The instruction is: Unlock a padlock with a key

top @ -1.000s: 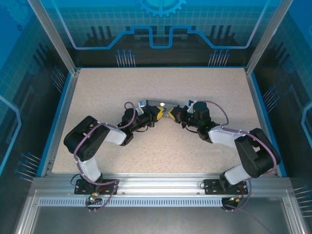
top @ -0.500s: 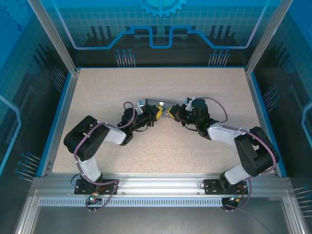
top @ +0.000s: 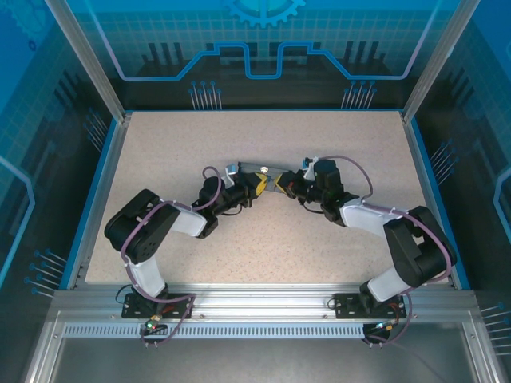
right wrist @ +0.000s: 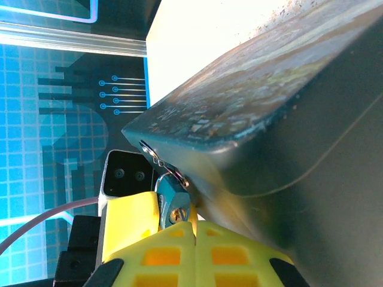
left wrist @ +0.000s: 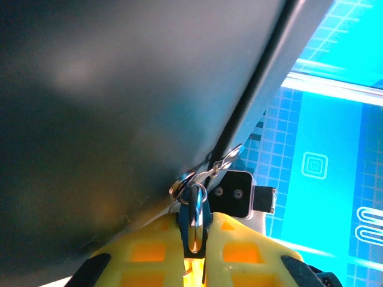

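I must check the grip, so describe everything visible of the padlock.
The padlock is tiny: a blue body and a thin, shiny silver shackle that looks like metal. The left gripper's yellow fingers clamp the body from both sides, with the shackle pointing away from them. The shackle loops through a small silver ring at the edge of the dark box, so the lock sits close against it. Whether the shackle is latched cannot be told.

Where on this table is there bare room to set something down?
Bare table: the far strip behind the box, both far corners, and the near middle between the arms. Crowded at centre, where the left gripper and right gripper meet at the box.
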Available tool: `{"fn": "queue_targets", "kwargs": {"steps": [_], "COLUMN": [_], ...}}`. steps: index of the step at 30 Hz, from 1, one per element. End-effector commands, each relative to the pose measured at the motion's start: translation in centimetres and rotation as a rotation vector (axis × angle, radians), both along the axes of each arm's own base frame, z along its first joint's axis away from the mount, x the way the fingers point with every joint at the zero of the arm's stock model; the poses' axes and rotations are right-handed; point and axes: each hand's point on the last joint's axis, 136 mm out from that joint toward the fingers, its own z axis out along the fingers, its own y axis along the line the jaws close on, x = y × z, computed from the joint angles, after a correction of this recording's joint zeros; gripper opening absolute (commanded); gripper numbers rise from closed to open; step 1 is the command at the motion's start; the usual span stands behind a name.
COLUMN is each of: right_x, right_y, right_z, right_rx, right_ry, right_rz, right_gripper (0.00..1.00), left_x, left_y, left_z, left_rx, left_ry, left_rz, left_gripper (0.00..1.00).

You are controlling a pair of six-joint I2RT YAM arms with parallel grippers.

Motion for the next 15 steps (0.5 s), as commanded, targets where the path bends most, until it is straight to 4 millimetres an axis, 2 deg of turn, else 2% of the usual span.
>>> {"fn": "queue_targets", "kwargs": {"steps": [1, 7, 12, 15], "right_x": [0.9, 1.0, 1.3, 1.4], "right_y": [-0.4, 1.0, 1.6, 1.3], "right_z": [-0.6, 1.1, 1.3, 1.1], "right_rx": [-0.031, 0.088, 0.181, 0.164], "right_ry": [-0.005, 0.004, 0.057, 0.056], "right_rz": [-0.007, 0.008, -0.006, -0.011], "right_gripper": [0.00, 0.00, 0.00, 0.00], "left_x": [-0.3, -0.3, -0.4, -0.4], "left_y": [-1.2, -1.1, -1.2, -1.2], "left_z": [3.3, 2.8, 2.8, 2.8], "left_rx": [-0.065, -0.054, -0.054, -0.056], "left_ry": [-0.096, -0.086, -0.087, -0.086], "left_rz": [-0.054, -0.056, -0.059, -0.062], "left_gripper": [0.00, 0.00, 0.00, 0.00]}}
